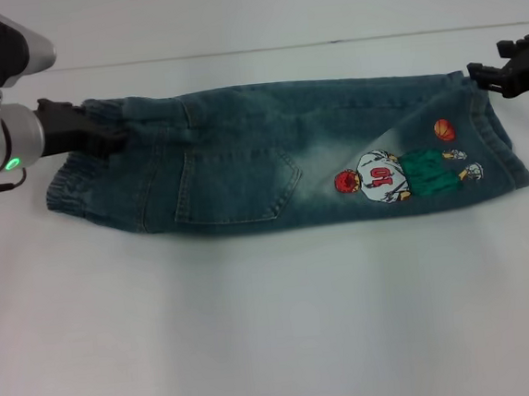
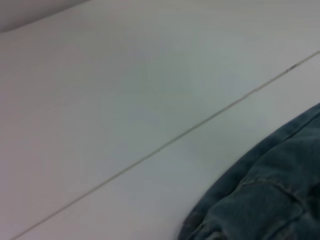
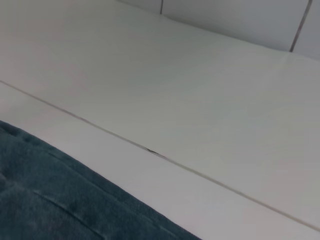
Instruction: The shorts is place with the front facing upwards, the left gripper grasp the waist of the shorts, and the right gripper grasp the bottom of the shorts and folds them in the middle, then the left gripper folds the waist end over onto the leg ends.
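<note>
The shorts point(image 1: 280, 160) lay flat on the white tabletop point(image 1: 276, 327), already folded in the middle lengthwise into a long band running from 9 o'clock to 3 o'clock across the head view. The face with the patch pocket point(image 1: 236, 188) and the cartoon basketball-player print point(image 1: 401, 174) was uppermost. The puckered waist of the shorts point(image 1: 81, 168) sat at the 9 o'clock end, and the leg ends point(image 1: 501, 145) at the 3 o'clock end.

The left end effector point(image 1: 101, 131) reached in from 9 o'clock and was opening at the upper corner of the waist band, its black fingers over the denim there. The right end effector point(image 1: 481, 79) stood at the upper corner of the leg ends, above the hem; whether its fingers were clamped or parted, I cannot tell.

Both wrist views showed only a denim edge against the tabletop and a thin seam line point(image 2: 165, 145) in its surface.
</note>
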Controlling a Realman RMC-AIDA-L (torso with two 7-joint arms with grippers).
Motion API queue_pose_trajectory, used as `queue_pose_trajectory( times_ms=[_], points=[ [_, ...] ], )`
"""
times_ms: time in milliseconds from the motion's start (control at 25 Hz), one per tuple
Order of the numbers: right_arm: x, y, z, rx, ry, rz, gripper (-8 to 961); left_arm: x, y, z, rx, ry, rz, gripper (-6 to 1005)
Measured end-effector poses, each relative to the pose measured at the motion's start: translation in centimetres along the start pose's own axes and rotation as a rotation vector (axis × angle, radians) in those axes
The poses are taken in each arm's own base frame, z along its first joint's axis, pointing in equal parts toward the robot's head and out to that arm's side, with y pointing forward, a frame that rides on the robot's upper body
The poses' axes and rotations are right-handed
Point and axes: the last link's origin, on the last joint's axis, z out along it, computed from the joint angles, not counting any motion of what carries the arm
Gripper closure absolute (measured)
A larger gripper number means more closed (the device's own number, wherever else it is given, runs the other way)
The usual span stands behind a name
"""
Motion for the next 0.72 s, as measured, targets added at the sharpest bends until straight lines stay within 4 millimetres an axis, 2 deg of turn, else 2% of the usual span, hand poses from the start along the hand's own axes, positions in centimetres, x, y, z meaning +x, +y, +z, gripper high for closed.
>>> queue_pose_trajectory(
  times_ms=[240, 400, 720],
  points=[
    [0.5, 0.1, -0.1, 0.001, 0.004, 0.013, 398, -0.6, -0.6, 0.0, 0.035, -0.039, 0.017, 358],
    [0.7, 0.1, -0.2, 0.002, 0.006, 0.019, 218, -0.8, -1.1, -0.2, 0.047, -0.050, 0.020, 360],
    [1.0, 0.4, -1.5, -0.050, -0.076, 0.071, 226, -2.6, -3.3, -1.9, 0.104, -0.021, -0.086, 364]
  ],
)
